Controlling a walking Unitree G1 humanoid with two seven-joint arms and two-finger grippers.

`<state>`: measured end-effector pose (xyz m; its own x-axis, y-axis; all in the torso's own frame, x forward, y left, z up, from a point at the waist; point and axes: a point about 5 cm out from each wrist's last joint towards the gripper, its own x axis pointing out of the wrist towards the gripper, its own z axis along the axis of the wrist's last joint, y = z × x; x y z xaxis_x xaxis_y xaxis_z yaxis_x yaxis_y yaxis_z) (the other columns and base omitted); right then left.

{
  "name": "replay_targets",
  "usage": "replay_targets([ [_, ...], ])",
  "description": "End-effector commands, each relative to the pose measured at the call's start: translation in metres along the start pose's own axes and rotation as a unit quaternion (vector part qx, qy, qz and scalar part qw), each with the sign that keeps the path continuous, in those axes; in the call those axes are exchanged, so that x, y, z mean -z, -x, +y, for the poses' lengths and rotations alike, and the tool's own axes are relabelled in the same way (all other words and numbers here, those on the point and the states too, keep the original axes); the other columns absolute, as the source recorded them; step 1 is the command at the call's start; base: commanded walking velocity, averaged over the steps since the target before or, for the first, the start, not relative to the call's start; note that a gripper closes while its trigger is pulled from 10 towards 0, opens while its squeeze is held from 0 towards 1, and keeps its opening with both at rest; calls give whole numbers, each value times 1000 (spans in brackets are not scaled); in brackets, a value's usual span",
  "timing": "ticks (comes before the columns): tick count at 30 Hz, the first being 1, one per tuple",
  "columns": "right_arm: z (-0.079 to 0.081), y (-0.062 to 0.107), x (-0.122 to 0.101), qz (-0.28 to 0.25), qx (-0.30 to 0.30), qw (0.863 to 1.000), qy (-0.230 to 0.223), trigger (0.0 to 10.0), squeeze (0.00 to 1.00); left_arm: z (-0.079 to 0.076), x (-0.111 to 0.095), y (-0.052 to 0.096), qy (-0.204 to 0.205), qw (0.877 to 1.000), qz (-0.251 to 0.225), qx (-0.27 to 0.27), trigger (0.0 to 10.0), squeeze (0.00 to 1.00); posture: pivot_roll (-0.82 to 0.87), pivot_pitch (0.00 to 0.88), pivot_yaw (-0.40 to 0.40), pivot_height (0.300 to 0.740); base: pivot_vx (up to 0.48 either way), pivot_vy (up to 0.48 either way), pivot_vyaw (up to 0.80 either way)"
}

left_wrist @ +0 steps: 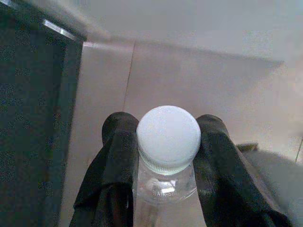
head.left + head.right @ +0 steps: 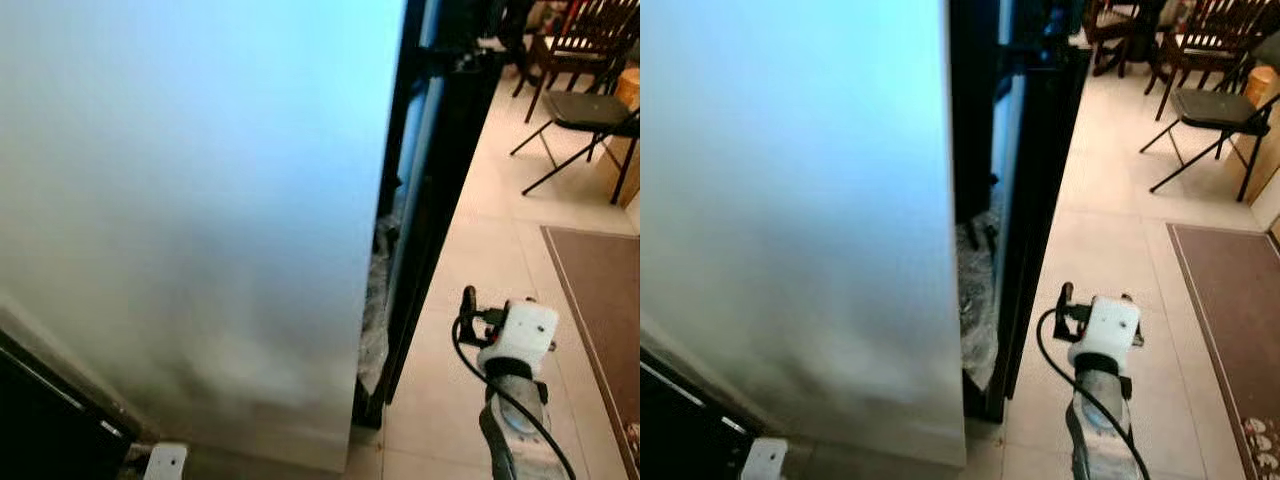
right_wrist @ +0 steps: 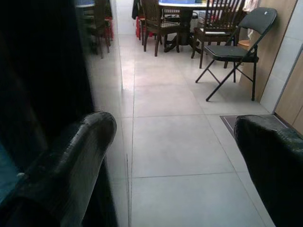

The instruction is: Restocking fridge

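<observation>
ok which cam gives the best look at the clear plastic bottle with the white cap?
Left wrist view: the clear plastic bottle with the white screw cap sits close up, its neck clamped between the left gripper's two black fingers. The eye views and the right wrist view give nothing usable on it.

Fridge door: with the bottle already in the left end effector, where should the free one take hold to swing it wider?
Probably the door's free vertical edge beside the dark gap. The open right end effector could hook it from the gap side; the broad face looks flat, with no handle.

One bottle (image 1: 166, 156), one folding chair (image 3: 235, 45)
</observation>
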<state>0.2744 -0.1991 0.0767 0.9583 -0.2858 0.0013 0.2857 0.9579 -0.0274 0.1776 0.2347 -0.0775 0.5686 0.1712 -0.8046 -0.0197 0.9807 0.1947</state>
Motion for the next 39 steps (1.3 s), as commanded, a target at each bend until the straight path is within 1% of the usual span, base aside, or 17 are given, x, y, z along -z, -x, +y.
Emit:
replay_targets([
  [1, -2, 2, 1, 4, 3, 1000, 1, 10000, 0, -4, 9, 1, -1, 1000, 21, 3, 10000, 0, -25, 0, 23, 740, 0, 0, 0],
  [7, 0, 3, 1, 4, 0, 1000, 0, 10000, 0, -7, 7, 1, -1, 1000, 19, 5, 10000, 0, -27, 0, 22, 740, 0, 0, 0],
  [11, 5, 6, 3, 11, -13, 1000, 0, 10000, 0, -9, 7, 0, -1, 1000, 18, 6, 10000, 0, -27, 0, 21, 740, 0, 0, 0],
  [17, 7, 7, 5, 18, -27, 999, 0, 10000, 0, -8, 7, 1, -2, 1000, 19, 5, 10000, 0, -29, 0, 21, 740, 0, 0, 0],
  [18, 11, 3, 4, 24, -55, 998, 0, 10000, 0, -9, 6, 0, -2, 1000, 18, 6, 10000, 0, -30, 0, 23, 740, 0, 0, 0],
  [19, 13, 2, 4, 25, -65, 998, 0, 10000, 0, -9, 5, 0, -3, 1000, 17, 6, 10000, 0, -30, 0, 23, 740, 0, 0, 0],
  [22, 14, 0, 4, 26, -73, 997, 0, 10000, 0, -10, 5, 0, -3, 1000, 17, 6, 10000, 0, -30, 0, 23, 740, 0, 0, 0],
  [24, 15, -8, -1, 27, -93, 995, 0, 10000, 0, -10, 2, 0, -2, 1000, 14, 7, 10000, 0, -29, 0, 25, 740, 0, 0, 0],
  [25, 15, -8, -1, 27, -93, 995, 0, 10000, 0, -10, 2, 0, -2, 1000, 14, 7, 10000, 0, -29, 0, 25, 740, 0, 0, 0],
  [26, 18, -15, -6, 23, -121, 992, 7, 10000, 0, -11, 1, -1, -2, 1000, 13, 7, 10000, 0, -30, 0, 26, 740, 0, 0, 0],
  [29, 20, -17, -9, 17, -136, 990, 15, 10000, 0, -11, 0, -1, -2, 1000, 12, 8, 10000, 0, -26, 0, 25, 740, 0, 0, 0],
  [34, 20, -23, -14, 15, -141, 990, 0, 10000, 0, -10, 1, -1, -2, 1000, 12, 7, 10000, 0, -25, 0, 29, 740, 0, 0, 0],
  [35, 22, -24, -15, 19, -152, 988, -17, 10000, 0, -10, 2, 0, -1, 1000, 12, 8, 10000, 0, -24, 0, 31, 740, 0, 0, 0],
  [39, 27, -26, -17, 21, -172, 985, -24, 10000, 0, -10, 1, -1, 0, 1000, 11, 9, 10000, 0, -21, 0, 31, 740, 0, 0, 0],
])
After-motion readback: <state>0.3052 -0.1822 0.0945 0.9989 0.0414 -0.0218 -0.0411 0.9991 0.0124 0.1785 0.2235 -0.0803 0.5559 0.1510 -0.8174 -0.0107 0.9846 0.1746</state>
